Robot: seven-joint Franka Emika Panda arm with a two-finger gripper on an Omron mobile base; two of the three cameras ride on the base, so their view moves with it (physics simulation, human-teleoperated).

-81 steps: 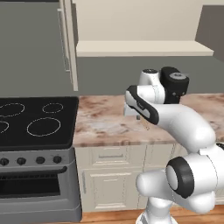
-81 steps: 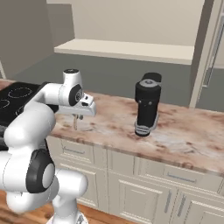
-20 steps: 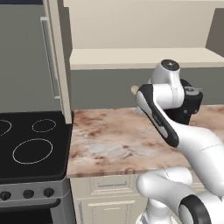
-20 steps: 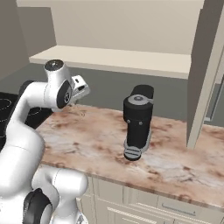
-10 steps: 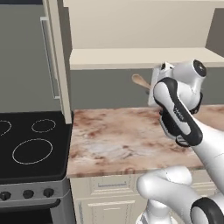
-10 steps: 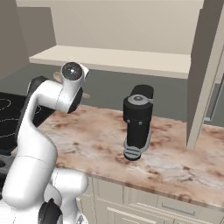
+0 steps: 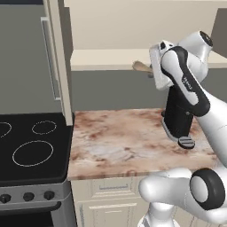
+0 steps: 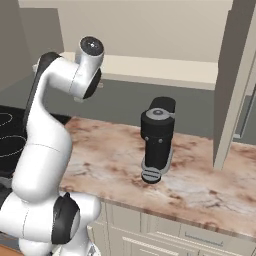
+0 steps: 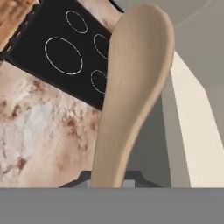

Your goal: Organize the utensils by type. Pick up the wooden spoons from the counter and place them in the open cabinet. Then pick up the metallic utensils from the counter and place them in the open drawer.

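Wooden spoon (image 9: 131, 92) clamped in the claw (image 7: 153, 71), bowl pointing out ahead. Cabinet shelf (image 7: 106, 60) sits level, just beyond the bowl.

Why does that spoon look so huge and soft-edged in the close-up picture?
Hand view: the wooden spoon sits right against the lens, so it looms large and slightly blurred. Left base view: the same spoon looks small beside the shelf, with flat, even light and no glare.
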